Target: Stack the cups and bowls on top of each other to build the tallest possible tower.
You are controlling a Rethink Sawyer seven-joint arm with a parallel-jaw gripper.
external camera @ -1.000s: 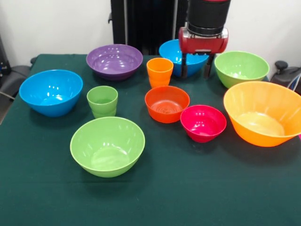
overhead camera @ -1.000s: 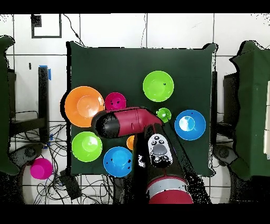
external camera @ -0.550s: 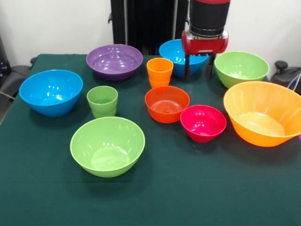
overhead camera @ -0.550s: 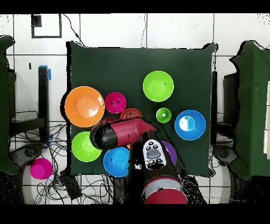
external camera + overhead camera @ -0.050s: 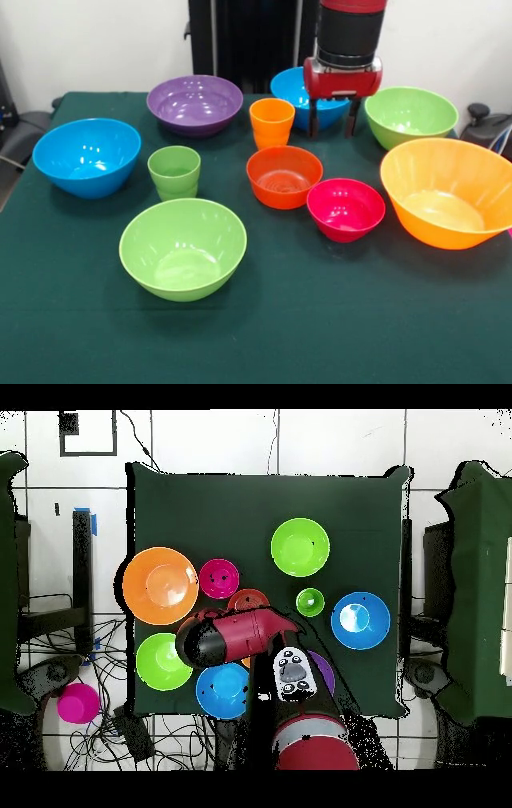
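My gripper (image 5: 331, 124) hangs open and empty at the back of the table, its fingers (image 5: 314, 120) just in front of a blue bowl (image 5: 292, 86). Beside it to the left stands the orange cup (image 5: 272, 122), and the light green cup (image 5: 174, 172) stands further left. An orange-red bowl (image 5: 284, 176) and a magenta bowl (image 5: 346, 208) sit in the middle. Around them are a purple bowl (image 5: 194, 102), a second blue bowl (image 5: 86, 156), two green bowls (image 5: 182, 246) (image 5: 410, 114) and a large orange bowl (image 5: 444, 192). All stand apart and upright. In the overhead view the arm (image 5: 235, 636) hides the gripper.
A dark green cloth (image 5: 336, 320) covers the table, bare along its front edge. In the overhead view a pink bowl (image 5: 76, 703) lies on the floor off the table's corner among cables. Chairs stand at both sides.
In the overhead view the arm has drawn back toward its base, partly uncovering the orange-red bowl. The gripper has shifted only slightly and stays open. No bowl or cup has moved.
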